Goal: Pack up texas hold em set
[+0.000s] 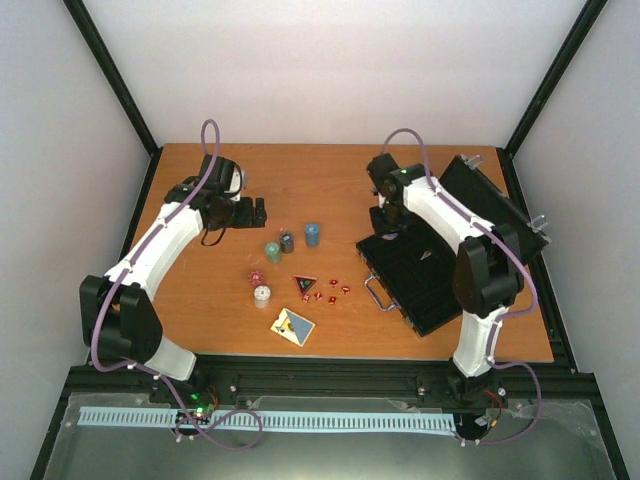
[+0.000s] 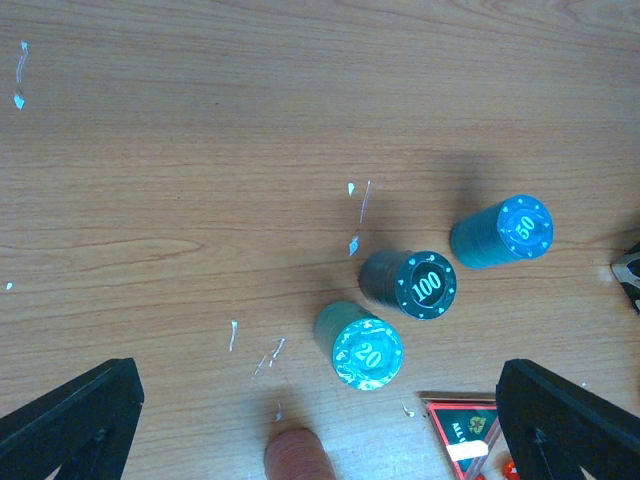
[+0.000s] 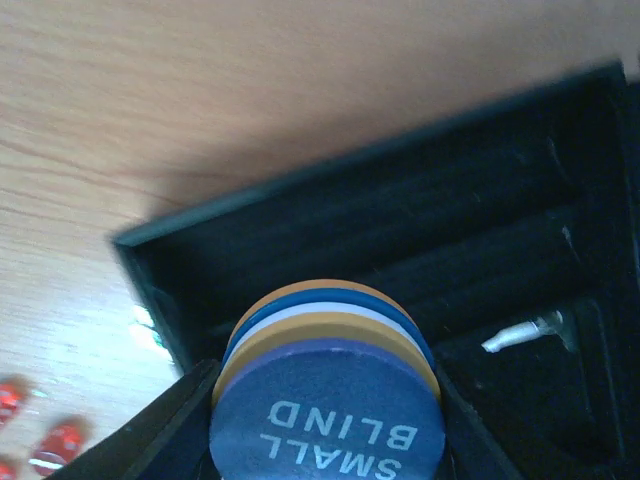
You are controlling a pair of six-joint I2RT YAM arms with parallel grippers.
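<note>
Your right gripper (image 1: pixel 392 224) is clamped on the disc stack (image 3: pixel 325 390), with a purple-blue disc lettered SMALL BLIND on top and orange, white and blue ones beneath. One of its fingers (image 3: pixel 165 425) presses on each side. It holds the stack over the open briefcase (image 1: pixel 425 275), which lies at 3 o'clock from the middle of the table (image 1: pixel 330 180). The lid (image 1: pixel 495 200) is thrown back toward 1 o'clock, which leaves the lined tray reachable from above. I judge that is why the arm comes in over the case's 10 o'clock corner. In the right wrist view the stack sits above a black channel near the case wall (whether it touches the lining I cannot tell).

Your left gripper (image 1: pixel 248 212) is spread wide and holds nothing. It hangs at 9 o'clock from three upright chip stacks: the 20 stack (image 2: pixel 360 345), the 100 stack (image 2: pixel 410 284) and the 50 stack (image 2: pixel 503 232), close together in a slanted row. That wide spread suits straddling one of them.

Toward 6 o'clock from that row lie a white chip stack (image 1: pixel 262 295), the red dice (image 1: pixel 330 292) and the card deck (image 1: pixel 293 326), all well apart from the case. With so much out on the wood, packing looks to be in its early part. The step in hand seems to be seating the discs in their slot.
</note>
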